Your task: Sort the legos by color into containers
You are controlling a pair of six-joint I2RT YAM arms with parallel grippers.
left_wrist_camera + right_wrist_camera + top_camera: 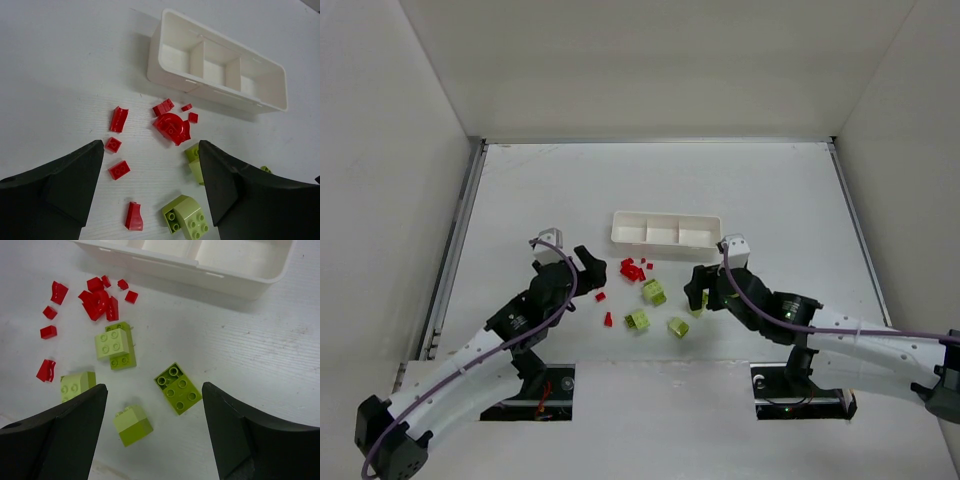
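A robotics lab test cell: a white table [770, 200] boxed in by plain white panels [650, 60], with a left arm [485, 350] and right arm [850, 340], trailing purple cables [895, 334], bolted at its near edge.

A long, shallow white tray [666, 243] has 3 square compartments in a row, all bare inside. Just in front of it is a cluster of tiny red legos [634, 268], with a few more scattered to the left. Larger lime-green studded legos [654, 292] lie nearer, spaced apart. 1 of these is studs-up and another is tilted.

White arms [460, 370] with black joints [525, 318], black wedge-shaped jaws, purple cables [880, 333].
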